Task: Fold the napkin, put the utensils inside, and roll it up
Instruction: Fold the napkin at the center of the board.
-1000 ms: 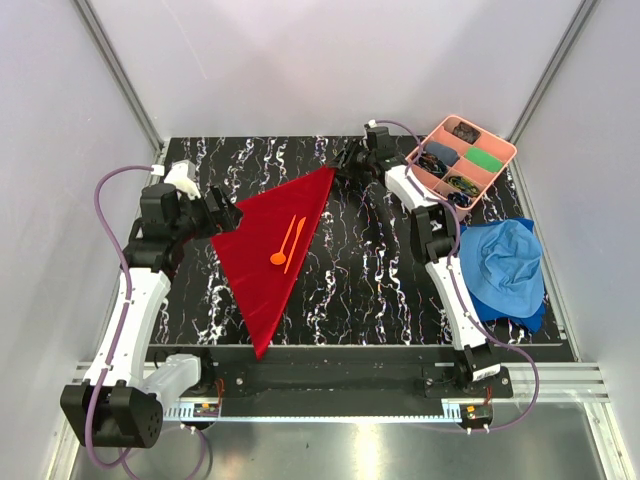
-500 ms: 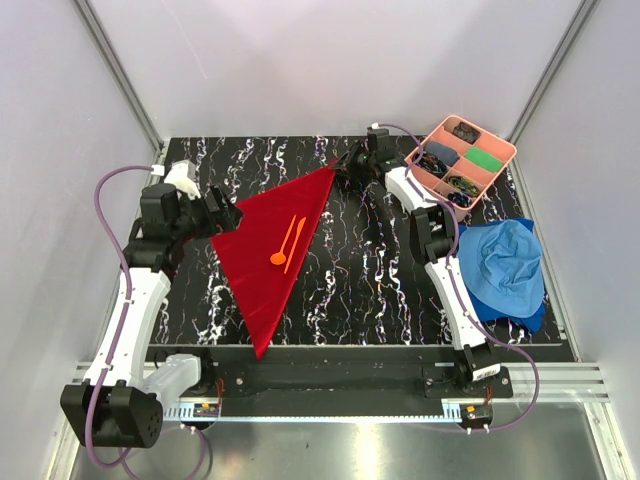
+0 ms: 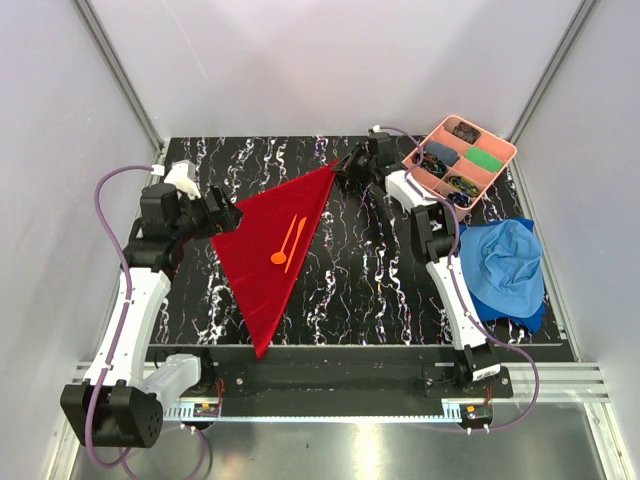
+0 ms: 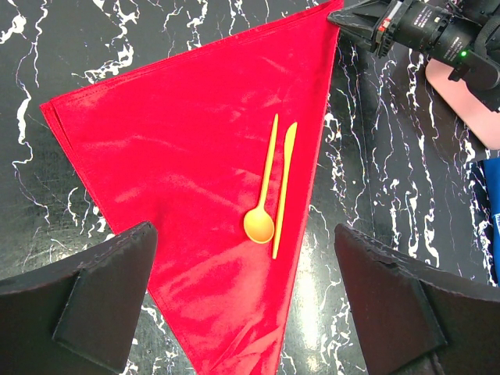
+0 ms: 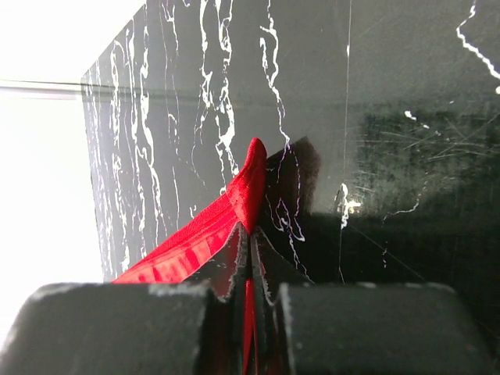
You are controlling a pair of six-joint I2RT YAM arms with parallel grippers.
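The red napkin (image 3: 265, 262) lies folded in a triangle on the black marbled table. An orange spoon (image 3: 283, 247) and an orange knife (image 3: 297, 241) lie side by side on it near its right edge. They also show in the left wrist view, the spoon (image 4: 266, 183) left of the knife (image 4: 283, 187). My right gripper (image 3: 341, 167) is shut on the napkin's far corner (image 5: 234, 207), red cloth pinched between its fingers (image 5: 251, 234). My left gripper (image 3: 228, 213) is open and empty, high over the napkin's (image 4: 180, 148) left part.
A pink tray (image 3: 497, 168) with small dark and green items stands at the back right, close behind the right wrist. A blue cloth hat (image 3: 505, 265) lies at the right edge. The right arm stretches across the table's right half.
The right wrist has shifted very slightly at the napkin's far corner. The napkin, the utensils and the left arm have not visibly moved.
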